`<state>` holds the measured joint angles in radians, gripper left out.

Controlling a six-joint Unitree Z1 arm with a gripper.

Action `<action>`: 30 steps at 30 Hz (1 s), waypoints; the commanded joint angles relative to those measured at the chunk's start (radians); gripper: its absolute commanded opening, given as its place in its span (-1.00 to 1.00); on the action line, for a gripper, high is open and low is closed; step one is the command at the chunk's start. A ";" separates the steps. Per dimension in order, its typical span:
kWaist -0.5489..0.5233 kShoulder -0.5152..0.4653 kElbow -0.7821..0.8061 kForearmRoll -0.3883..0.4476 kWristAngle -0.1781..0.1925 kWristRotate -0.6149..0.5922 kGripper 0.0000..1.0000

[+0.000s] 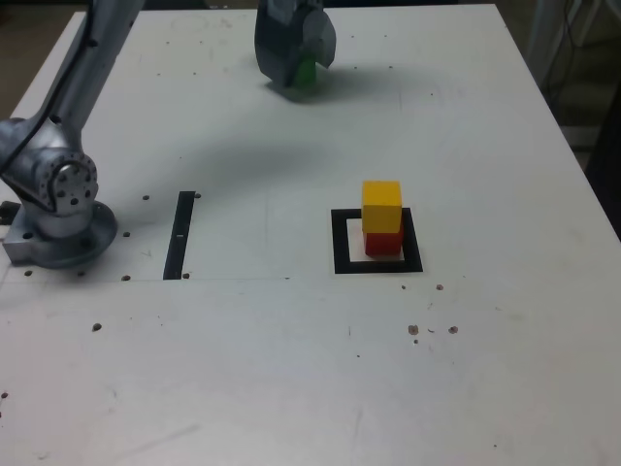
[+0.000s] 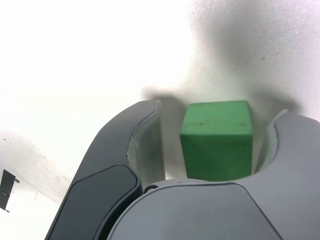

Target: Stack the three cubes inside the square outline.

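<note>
The green cube (image 1: pixel 305 74) (image 2: pixel 215 135) rests on the white table at the far end. My gripper (image 1: pixel 297 64) (image 2: pixel 221 108) is lowered over it with a jaw on either side. In the wrist view a narrow gap shows between each jaw and the cube, so the gripper is open around it. The yellow cube (image 1: pixel 381 206) sits on top of the red cube (image 1: pixel 383 243), and both stand inside the square outline (image 1: pixel 342 245) toward the exterior view's right.
My arm's base (image 1: pixel 58 204) is mounted at the exterior view's left. A thin black strip (image 1: pixel 179 233) lies between the base and the outline. The table's far edge (image 1: pixel 408 6) runs just behind the gripper.
</note>
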<state>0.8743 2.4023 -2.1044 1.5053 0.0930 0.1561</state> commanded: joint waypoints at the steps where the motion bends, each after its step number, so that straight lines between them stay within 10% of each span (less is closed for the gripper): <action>1: 0.003 0.007 -0.004 -0.004 -0.001 0.003 0.20; 17: 0.004 -0.001 -0.009 -0.012 -0.004 0.011 -0.51; 30: -0.084 -0.059 -0.095 0.074 0.012 0.110 -0.67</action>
<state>0.8161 2.3616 -2.1816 1.5588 0.0942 0.2540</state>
